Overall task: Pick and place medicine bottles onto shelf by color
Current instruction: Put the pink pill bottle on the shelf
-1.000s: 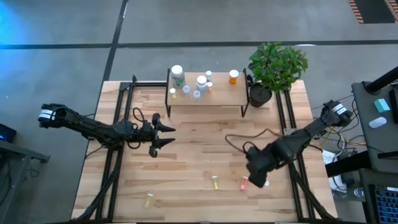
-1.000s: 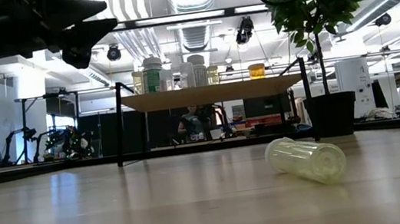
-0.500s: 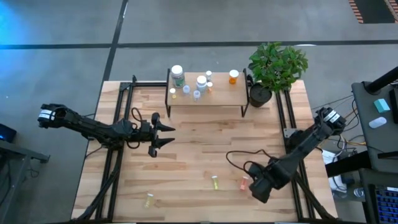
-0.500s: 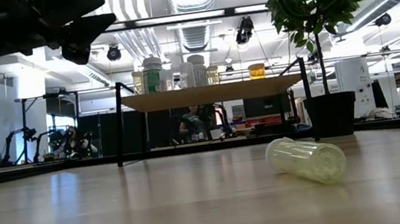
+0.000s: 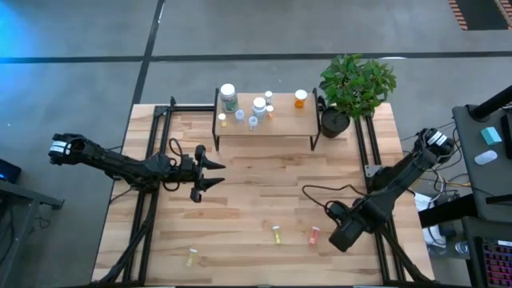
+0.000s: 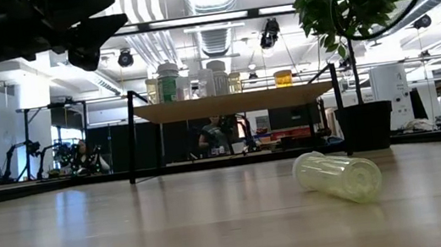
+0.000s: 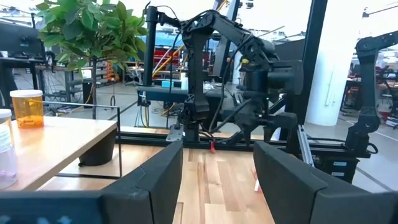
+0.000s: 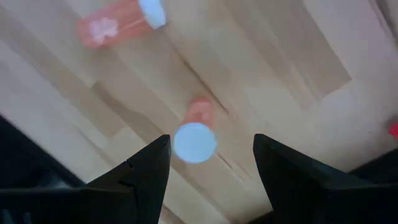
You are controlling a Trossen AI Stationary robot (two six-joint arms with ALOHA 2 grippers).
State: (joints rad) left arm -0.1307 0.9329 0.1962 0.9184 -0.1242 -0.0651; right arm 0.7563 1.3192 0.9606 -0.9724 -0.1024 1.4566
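My right gripper [image 5: 344,234] points down near the table's near right corner, open. Its fingers stand on either side of an orange bottle [image 8: 199,115] below them, whose white cap [image 8: 194,142] faces up at the camera. I see no touch. A second orange bottle [image 8: 115,25] lies on its side close by [image 5: 314,235]. Two yellow bottles [image 5: 276,234] [image 5: 191,257] lie on the tabletop. The shelf [image 5: 284,124] at the far side carries several bottles, among them an orange one [image 5: 300,98]. My left gripper [image 5: 214,173] waits open, level, at the table's left.
A potted plant [image 5: 352,88] stands right of the shelf. Black rails [image 5: 148,200] run along both sides of the table. A cable [image 5: 320,192] loops over the table beside my right arm. The middle of the tabletop [image 5: 256,192] is bare wood.
My right gripper has swung toward the table's near right corner and come lower, with its wrist rolling. It now covers the white-capped bottle that showed beside it before. Its fingers have kept the same gap.
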